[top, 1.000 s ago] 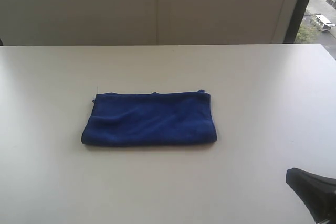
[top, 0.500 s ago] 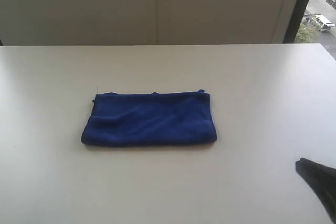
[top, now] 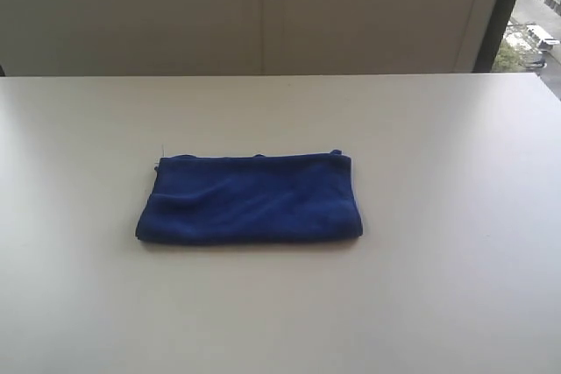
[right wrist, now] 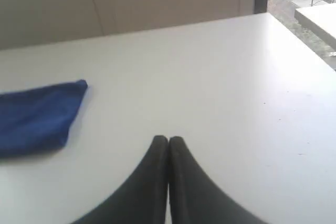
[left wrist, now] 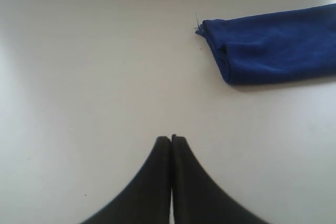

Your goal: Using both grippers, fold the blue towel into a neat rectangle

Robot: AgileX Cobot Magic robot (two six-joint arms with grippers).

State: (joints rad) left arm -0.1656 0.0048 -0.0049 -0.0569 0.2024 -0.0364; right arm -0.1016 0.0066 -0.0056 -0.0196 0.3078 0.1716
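Lying folded into a flat rectangle, the deep royal-blue plush towel [top: 249, 198] rested near the middle of the plain white bench [top: 438, 146], well apart from every edge. The left black pincer gripper [left wrist: 171, 139] and the right black pincer gripper [right wrist: 168, 139] were both clenched tip to tip, grasping nothing, each apart from the towel.

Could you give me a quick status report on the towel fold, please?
Left gripper shut, empty. Right gripper shut, empty. Blue towel folded, flat on table. Nothing in the way.
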